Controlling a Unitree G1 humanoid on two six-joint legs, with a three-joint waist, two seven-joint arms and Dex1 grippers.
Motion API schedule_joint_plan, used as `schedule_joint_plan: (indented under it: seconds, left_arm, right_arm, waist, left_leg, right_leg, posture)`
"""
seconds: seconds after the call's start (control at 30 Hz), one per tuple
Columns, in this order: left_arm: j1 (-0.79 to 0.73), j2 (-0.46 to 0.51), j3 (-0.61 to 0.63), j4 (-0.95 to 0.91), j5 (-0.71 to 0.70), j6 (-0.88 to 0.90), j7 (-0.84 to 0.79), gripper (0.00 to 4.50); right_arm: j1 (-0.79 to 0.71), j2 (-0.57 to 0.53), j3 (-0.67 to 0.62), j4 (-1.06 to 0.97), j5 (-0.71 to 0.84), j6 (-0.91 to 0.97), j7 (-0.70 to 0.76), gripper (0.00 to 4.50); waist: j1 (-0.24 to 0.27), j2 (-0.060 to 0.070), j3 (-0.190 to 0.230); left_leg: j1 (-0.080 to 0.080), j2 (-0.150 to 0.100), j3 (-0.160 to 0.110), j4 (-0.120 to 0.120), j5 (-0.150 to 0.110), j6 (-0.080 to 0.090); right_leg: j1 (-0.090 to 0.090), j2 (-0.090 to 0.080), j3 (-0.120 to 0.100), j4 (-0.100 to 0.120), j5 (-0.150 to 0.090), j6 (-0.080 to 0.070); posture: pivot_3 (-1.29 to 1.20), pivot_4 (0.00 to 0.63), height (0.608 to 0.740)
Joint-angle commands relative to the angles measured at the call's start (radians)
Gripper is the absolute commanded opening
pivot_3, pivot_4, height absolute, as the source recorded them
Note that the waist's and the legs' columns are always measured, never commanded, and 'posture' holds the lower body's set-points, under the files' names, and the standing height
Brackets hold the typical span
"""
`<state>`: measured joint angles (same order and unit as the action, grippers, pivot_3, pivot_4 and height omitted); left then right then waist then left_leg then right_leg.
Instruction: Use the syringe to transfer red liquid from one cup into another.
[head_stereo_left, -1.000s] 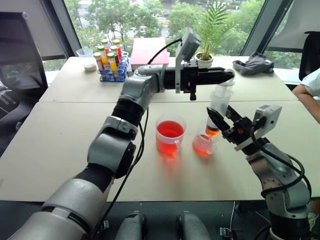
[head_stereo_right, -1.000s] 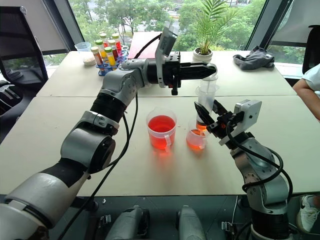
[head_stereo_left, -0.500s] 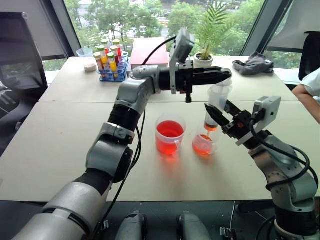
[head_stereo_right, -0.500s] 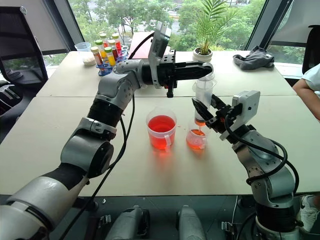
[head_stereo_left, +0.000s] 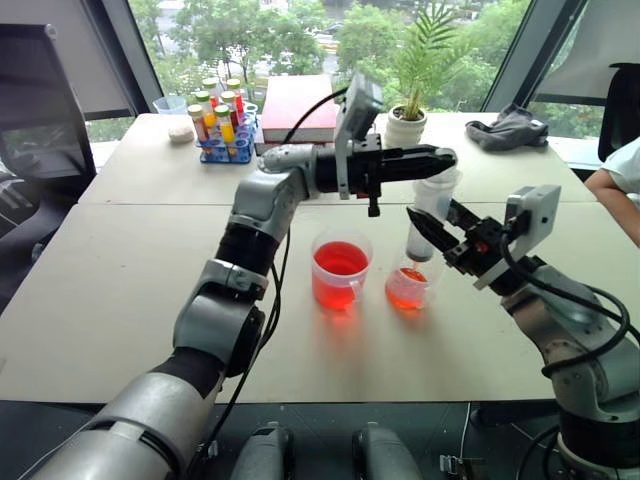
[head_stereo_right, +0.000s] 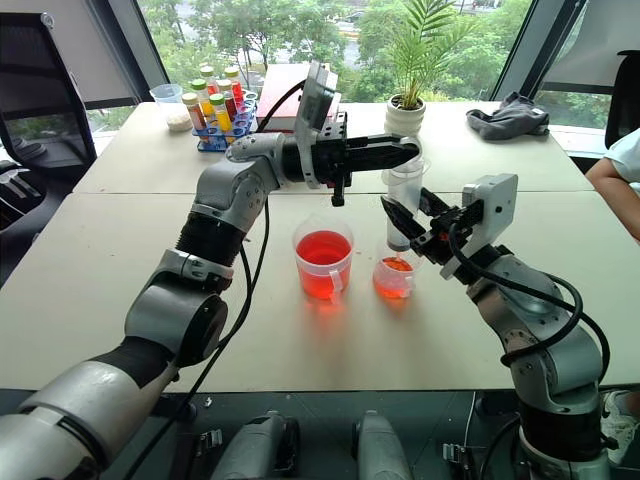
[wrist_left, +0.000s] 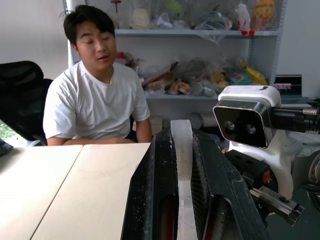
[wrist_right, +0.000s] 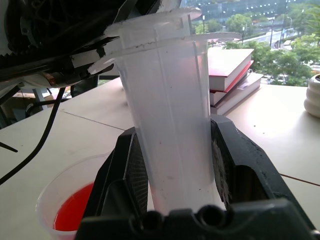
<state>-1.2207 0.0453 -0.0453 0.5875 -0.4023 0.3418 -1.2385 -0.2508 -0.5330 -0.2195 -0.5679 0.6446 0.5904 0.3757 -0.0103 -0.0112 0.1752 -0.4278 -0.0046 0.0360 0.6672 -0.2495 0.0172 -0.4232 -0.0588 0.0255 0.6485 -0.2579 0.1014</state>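
Right fingers (head_stereo_right: 408, 222) clamp syringe (head_stereo_right: 404, 205) barrel upright, nozzle just over smaller cup (head_stereo_right: 393, 277) below fingers, for discharge. Left fingers (head_stereo_right: 400, 152) clenched on plunger top, to press. Larger cup (head_stereo_right: 323, 259) beside, on counter (head_stereo_right: 100, 260).

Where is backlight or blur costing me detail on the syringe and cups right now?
Left eye view: the bright windows behind leave the clear syringe pale, but both red cups stay distinct, the larger cup and the smaller cup. Right wrist view: the syringe barrel is sharp up close, the larger cup beyond it slightly soft. Left wrist view: the near fingers are soft, the room behind sharper.
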Motion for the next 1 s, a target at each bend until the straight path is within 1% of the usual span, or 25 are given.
schedule_joint_plan:
  seconds: [0.03, 0.1, 0.2, 0.27, 0.33, 0.4, 0.43, 0.57, 0.7, 0.8, 0.87, 0.93, 1.0]
  left_arm:
    - [0.014, 0.0, -0.062, 0.001, 0.028, 0.058, -0.021, 0.03]
    - [0.004, 0.009, -0.046, -0.005, 0.018, 0.069, -0.01, 0.03]
    - [-0.03, 0.07, 0.014, -0.012, -0.013, 0.098, 0.001, 1.26]
    - [-0.041, 0.113, 0.043, -0.029, -0.026, 0.111, 0.014, 2.28]
    - [-0.04, 0.155, 0.064, -0.051, -0.037, 0.124, 0.022, 3.16]
    - [-0.025, 0.203, 0.076, -0.088, -0.047, 0.141, 0.018, 4.2]
    - [-0.014, 0.228, 0.078, -0.109, -0.053, 0.156, 0.012, 4.43]
    - [0.085, 0.342, 0.064, -0.247, -0.064, 0.215, -0.029, 4.43]
    - [0.206, 0.409, 0.058, -0.401, -0.091, 0.278, -0.017, 4.43]
    - [0.266, 0.432, 0.074, -0.476, -0.111, 0.329, 0.021, 4.43]
    - [0.293, 0.441, 0.084, -0.509, -0.124, 0.35, 0.046, 4.43]
    - [0.31, 0.445, 0.087, -0.532, -0.133, 0.362, 0.064, 4.43]
    - [0.329, 0.446, 0.09, -0.553, -0.145, 0.369, 0.083, 4.43]
  right_arm:
    - [-0.063, 0.0, -0.097, -0.093, 0.043, -0.054, -0.032, 1.36]
    - [-0.048, 0.007, -0.083, -0.089, 0.042, -0.054, -0.028, 1.36]
    - [-0.017, 0.024, -0.035, -0.078, 0.021, -0.058, -0.01, 1.36]
    - [0.0, 0.034, -0.017, -0.068, 0.017, -0.06, -0.003, 1.36]
    - [0.012, 0.037, -0.009, -0.057, 0.012, -0.068, 0.005, 1.36]
    - [0.02, 0.04, -0.007, -0.049, 0.008, -0.072, 0.011, 1.36]
    - [0.022, 0.039, -0.006, -0.046, 0.006, -0.074, 0.014, 1.36]
    - [0.008, 0.03, -0.017, -0.033, 0.013, -0.064, 0.014, 1.36]
    - [-0.066, 0.0, -0.076, -0.021, 0.084, 0.016, -0.031, 1.36]
    - [-0.204, -0.064, -0.174, 0.025, 0.208, 0.154, -0.134, 1.36]
    - [-0.334, -0.133, -0.241, 0.097, 0.298, 0.281, -0.23, 1.36]
    - [-0.422, -0.19, -0.278, 0.164, 0.365, 0.39, -0.298, 1.36]
    - [-0.544, -0.309, -0.281, 0.321, 0.378, 0.588, -0.345, 1.36]
  waist:
    - [0.0, 0.0, 0.0]
    - [0.0, 0.0, 0.0]
    - [-0.001, 0.0, 0.0]
    - [-0.005, 0.0, 0.0]
    - [-0.005, 0.0, 0.0]
    - [-0.003, 0.0, 0.0]
    - [-0.003, 0.0, 0.0]
    - [-0.003, 0.0, 0.0]
    - [-0.002, 0.0, 0.0]
    - [0.002, 0.0, 0.0]
    - [0.002, 0.0, 0.0]
    - [0.004, 0.0, 0.0]
    - [0.003, 0.001, 0.0]
  left_leg:
    - [0.0, 0.0, 0.0, 0.0, 0.0, 0.0]
    - [0.0, 0.0, 0.0, 0.0, 0.0, 0.0]
    - [0.0, 0.0, 0.0, 0.0, 0.0, 0.0]
    - [0.0, 0.0, 0.0, 0.0, 0.0, 0.0]
    - [0.001, 0.001, 0.0, 0.0, 0.0, 0.0]
    - [0.0, 0.001, -0.001, 0.0, 0.0, 0.0]
    - [0.0, 0.001, -0.001, 0.0, 0.0, 0.0]
    - [0.0, 0.001, -0.001, 0.0, 0.0, 0.0]
    - [0.001, 0.001, -0.001, 0.0, 0.0, 0.0]
    - [0.0, 0.0, -0.001, 0.001, 0.0, 0.0]
    - [0.0, 0.0, -0.001, 0.002, 0.0, 0.0]
    - [0.0, 0.0, -0.001, 0.001, 0.0, 0.0]
    - [0.0, 0.0, -0.002, 0.0, 0.0, -0.001]
  right_leg:
    - [0.0, 0.0, 0.0, 0.0, 0.0, 0.0]
    - [0.0, 0.0, 0.0, 0.0, 0.0, 0.0]
    - [0.0, 0.0, 0.0, 0.0, 0.0, 0.0]
    - [0.0, 0.0, 0.0, 0.0, 0.0, 0.0]
    - [0.0, 0.001, 0.0, 0.001, 0.0, 0.0]
    - [0.0, 0.001, 0.0, 0.001, 0.0, 0.0]
    - [0.0, 0.001, 0.0, 0.001, 0.0, 0.0]
    - [0.0, 0.001, 0.0, 0.001, 0.0, 0.0]
    - [0.0, 0.0, 0.0, 0.002, 0.0, 0.0]
    - [0.0, -0.002, 0.0, 0.002, 0.0, 0.0]
    - [0.0, -0.003, -0.001, 0.002, 0.0, 0.0]
    - [0.001, -0.005, -0.001, 0.002, 0.0, 0.0]
    - [0.001, -0.006, -0.001, 0.001, 0.0, -0.001]
  posture:
    - [0.0, 0.15, 0.74]
    - [0.0, 0.15, 0.74]
    - [0.0, 0.15, 0.74]
    - [0.0, 0.15, 0.74]
    - [0.0, 0.15, 0.74]
    - [0.0, 0.15, 0.74]
    - [0.0, 0.15, 0.74]
    - [0.0, 0.15, 0.74]
    - [0.0, 0.15, 0.74]
    - [0.0, 0.15, 0.74]
    - [0.0, 0.15, 0.74]
    - [0.0, 0.15, 0.74]
    - [0.0, 0.15, 0.74]
